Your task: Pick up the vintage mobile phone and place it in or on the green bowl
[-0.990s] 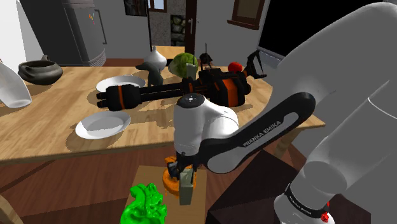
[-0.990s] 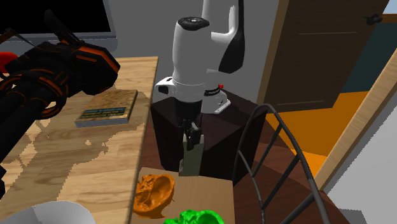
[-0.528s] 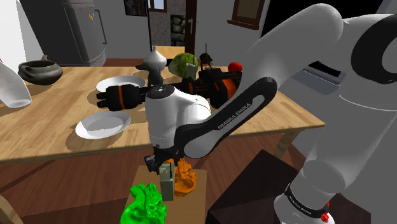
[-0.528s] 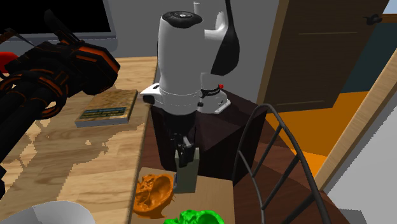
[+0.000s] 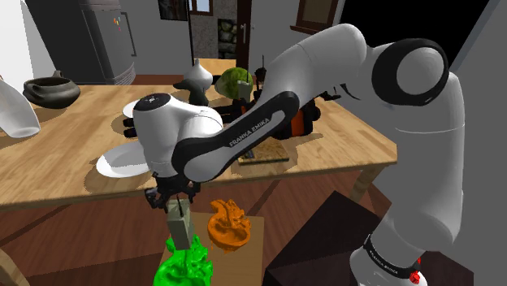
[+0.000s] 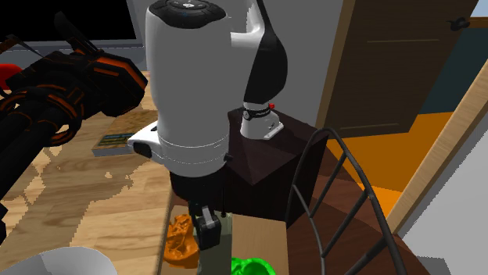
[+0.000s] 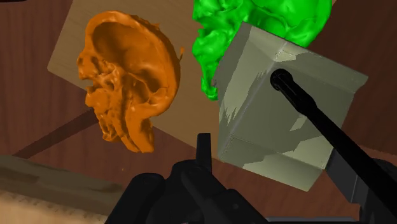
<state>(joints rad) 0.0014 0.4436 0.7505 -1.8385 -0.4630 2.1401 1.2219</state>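
One long wooden desk (image 5: 65, 175) stands far back. Nearer and lower, a small board (image 7: 67, 48) carries an orange lump (image 5: 227, 226), with the green bowl (image 5: 188, 264) just beside it on the shoulder view's left. My hand (image 5: 174, 207) pinches the grey-green vintage mobile phone (image 7: 280, 108) upright, right over the bowl. Can't tell if they touch.

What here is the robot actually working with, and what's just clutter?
Part of the job:
grey-green vintage mobile phone, clasped in the gripper
green bowl

Just lying about:
orange lumpy object
white plate
dark bowl
book
black-and-orange toy gun
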